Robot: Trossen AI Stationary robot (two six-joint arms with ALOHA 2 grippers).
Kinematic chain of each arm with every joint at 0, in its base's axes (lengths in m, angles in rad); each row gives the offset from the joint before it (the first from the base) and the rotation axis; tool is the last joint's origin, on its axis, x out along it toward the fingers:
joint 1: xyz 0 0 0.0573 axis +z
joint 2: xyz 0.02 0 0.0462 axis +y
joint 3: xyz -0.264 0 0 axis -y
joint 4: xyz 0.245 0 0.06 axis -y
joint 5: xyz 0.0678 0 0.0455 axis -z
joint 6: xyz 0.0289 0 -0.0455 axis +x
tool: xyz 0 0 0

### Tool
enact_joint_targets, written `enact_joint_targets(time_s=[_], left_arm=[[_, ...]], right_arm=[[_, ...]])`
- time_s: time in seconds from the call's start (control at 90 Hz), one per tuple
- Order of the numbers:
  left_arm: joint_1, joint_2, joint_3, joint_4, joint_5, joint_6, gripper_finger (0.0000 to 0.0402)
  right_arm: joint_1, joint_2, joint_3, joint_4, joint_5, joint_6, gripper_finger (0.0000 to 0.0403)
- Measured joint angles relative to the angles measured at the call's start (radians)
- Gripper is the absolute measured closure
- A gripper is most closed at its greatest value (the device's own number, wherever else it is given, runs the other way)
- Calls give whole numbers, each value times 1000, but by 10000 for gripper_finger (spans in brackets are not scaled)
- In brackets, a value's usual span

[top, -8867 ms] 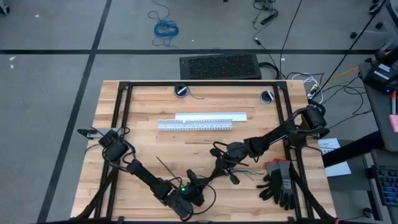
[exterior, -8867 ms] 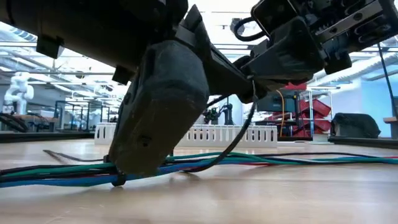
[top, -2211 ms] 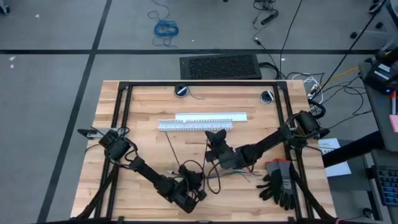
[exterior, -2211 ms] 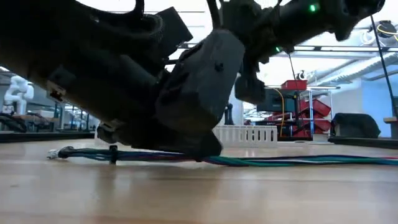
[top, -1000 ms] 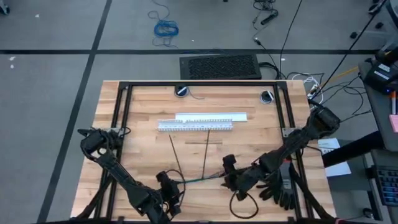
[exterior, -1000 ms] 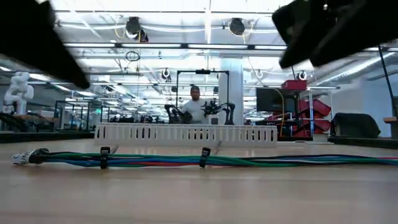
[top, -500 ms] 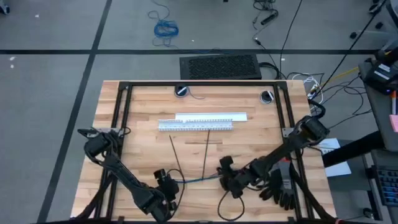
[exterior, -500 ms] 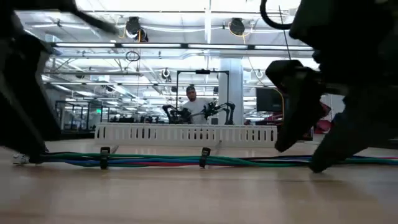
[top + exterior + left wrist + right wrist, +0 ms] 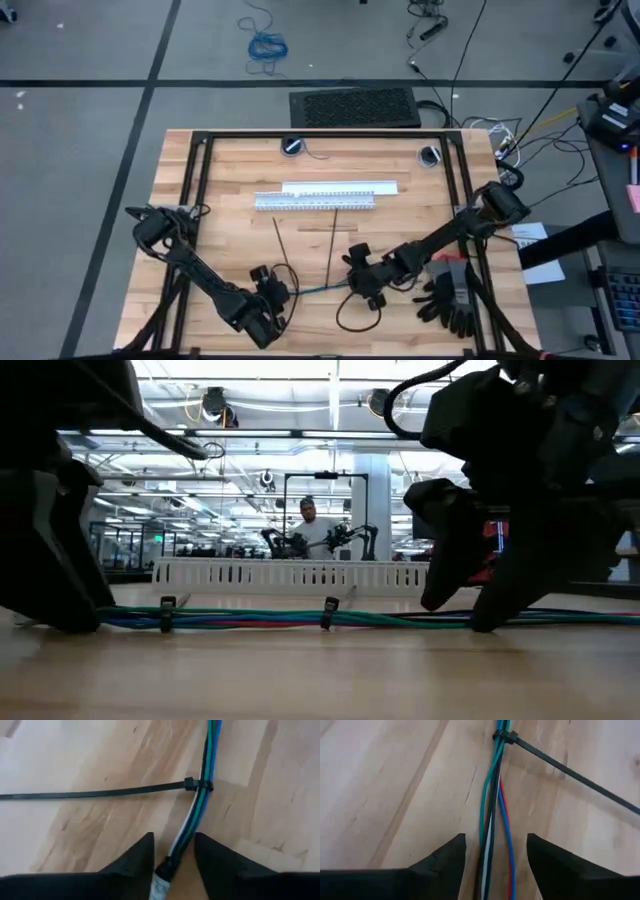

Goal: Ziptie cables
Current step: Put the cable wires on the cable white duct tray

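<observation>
The cables (image 9: 312, 288), a slim bundle of blue, green, red and white wires, lie flat along the table's near middle. Two black zipties are wrapped around them. Their heads (image 9: 167, 610) (image 9: 328, 612) sit on the bundle, and their long tails (image 9: 281, 250) (image 9: 331, 248) lie on the wood, pointing toward the far edge. My left gripper (image 9: 173, 840) is open, low over the bundle's left end, one finger on each side of it. My right gripper (image 9: 496, 839) is open in the same way over the bundle's right part (image 9: 492, 820).
A white slotted duct (image 9: 315, 201) and a white strip (image 9: 340, 187) lie across the table's far middle. Black gloves (image 9: 450, 295) lie at the near right. A slack black lead (image 9: 352, 318) loops beneath my right arm. A person (image 9: 310, 525) stands in the room beyond.
Both grippers have come down from well above the table to the bundle, the left at its left end, the right at its right part and a little toward the table's left. The cables and zipties have stayed where they were.
</observation>
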Motion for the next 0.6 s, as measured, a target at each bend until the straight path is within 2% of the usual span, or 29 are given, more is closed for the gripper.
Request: enact_joint_targets(time_s=[0.167, 0.211, 0.378, 0.6], left_arm=[[0, 2, 0, 16, 19, 1, 376], [2, 2, 0, 15, 25, 1, 389], [4, 3, 35, -30, 29, 0, 396], [7, 13, 227, -343, 37, 2, 399]], right_arm=[[12, 0, -1, 4, 12, 1, 206], [16, 0, -1, 2, 13, 12, 206], [26, 1, -1, -7, 19, 48, 206], [37, 1, -1, -4, 22, 46, 206]])
